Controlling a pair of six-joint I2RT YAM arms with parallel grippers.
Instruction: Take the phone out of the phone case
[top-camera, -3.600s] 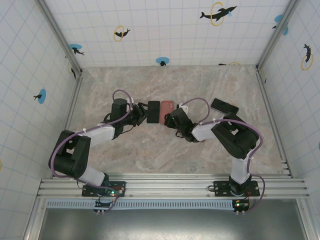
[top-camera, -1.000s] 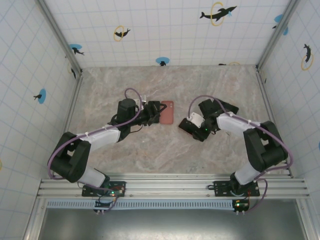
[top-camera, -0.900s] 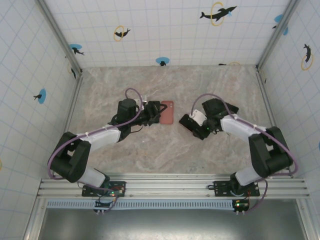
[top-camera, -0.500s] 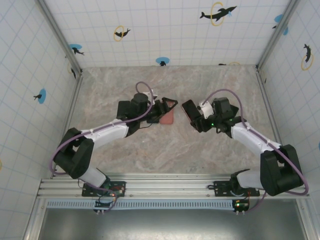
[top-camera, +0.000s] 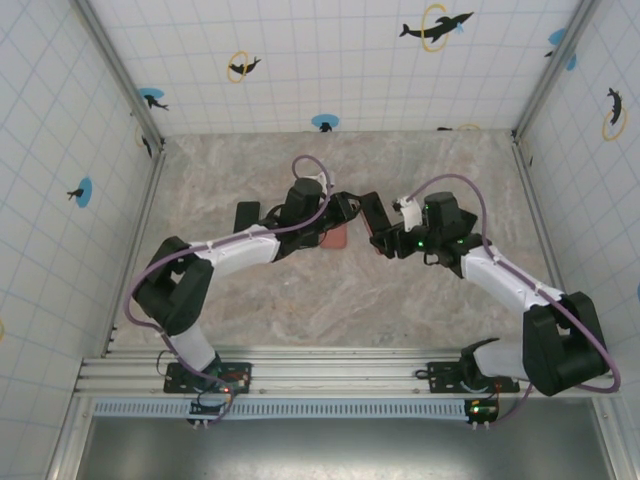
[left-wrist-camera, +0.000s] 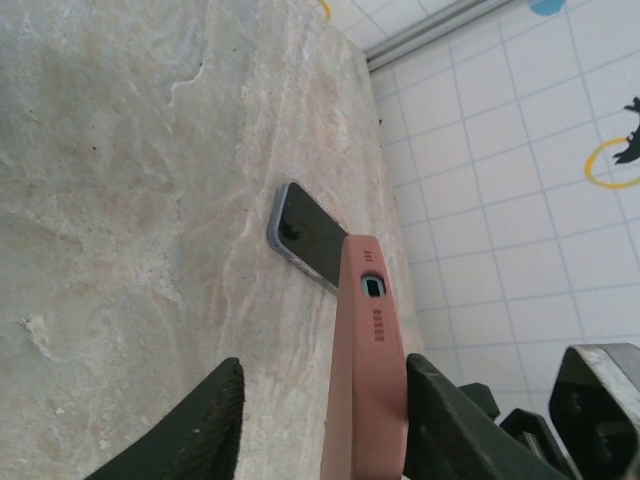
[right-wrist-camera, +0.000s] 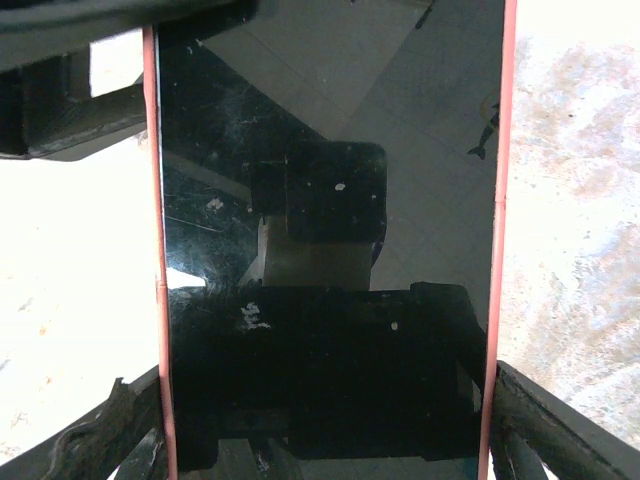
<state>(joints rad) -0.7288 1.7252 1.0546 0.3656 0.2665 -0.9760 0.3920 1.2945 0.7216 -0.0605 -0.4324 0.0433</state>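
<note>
Left claw (left-wrist-camera: 325, 375) is reaching in from the left to mid-table and is straddling the end of the pink case (left-wrist-camera: 365, 380), the end with the charging port and speaker holes. Jaws are standing part-open: one finger (left-wrist-camera: 450, 420) is touching the case side, while the other finger (left-wrist-camera: 190, 420) is sitting apart from it with bare table (left-wrist-camera: 120, 200) showing in the gap, so it is not gripping anything yet. The case is hanging off the table between the two claws, showing pink in the top view (top-camera: 336, 237). The phone (right-wrist-camera: 330, 250) is sitting fully inside it, dark screen facing the right wrist camera and a pink rim running down both long edges. Right claw (right-wrist-camera: 330, 400) is coming in from the right and holding the case wide across its long sides, fingers (right-wrist-camera: 560, 430) pressing the rim at the near end and carrying the whole thing. A second phone (left-wrist-camera: 310, 245) is lying flat on the table beyond the case, toward the tiled wall, well apart from both claws. Step, as I'm reading it: getting a second hold before any separating, since the phone is looking fully seated. Next move is probably calling for the left jaws pinching the case end firmly, then bending the rim off a corner while the right claw is bracing. Slip risk on that smooth rim.
</note>
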